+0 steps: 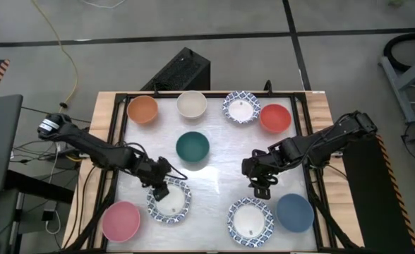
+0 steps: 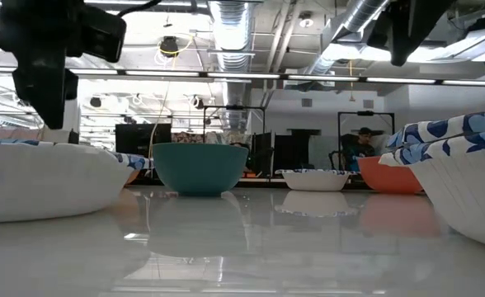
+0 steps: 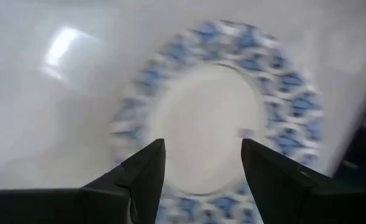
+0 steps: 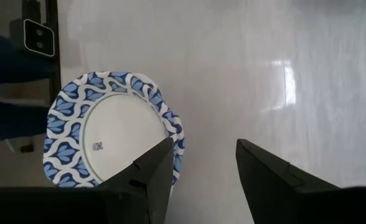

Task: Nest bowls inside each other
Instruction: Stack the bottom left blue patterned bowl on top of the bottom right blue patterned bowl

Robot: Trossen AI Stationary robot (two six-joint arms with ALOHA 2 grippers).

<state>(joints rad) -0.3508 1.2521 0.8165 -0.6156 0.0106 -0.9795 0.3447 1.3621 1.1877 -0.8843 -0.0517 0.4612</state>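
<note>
I see bright overhead light glaring off the tabletop (image 1: 221,169); my left wrist view is blurred.

Two black jointed arms; left claw (image 1: 159,190), right claw (image 1: 262,189) matte, wedge-fingered.

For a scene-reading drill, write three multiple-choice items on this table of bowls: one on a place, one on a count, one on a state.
1. Where does the plain dark green round bowl sit?
A. near the table's middle
B. inside the pink bowl
C. off the table

2. How many blue-and-white patterned bowls show from above?
A. one
B. three
C. six

3. How is the left gripper?
A. open above a patterned bowl
B. shut on the orange bowl
C. out of view

Key: 1 A, it stands alone there. 2 B, one at the far row, two at the near row, the other at. 3 A, its wrist view shows spread fingers holding nothing.
</note>
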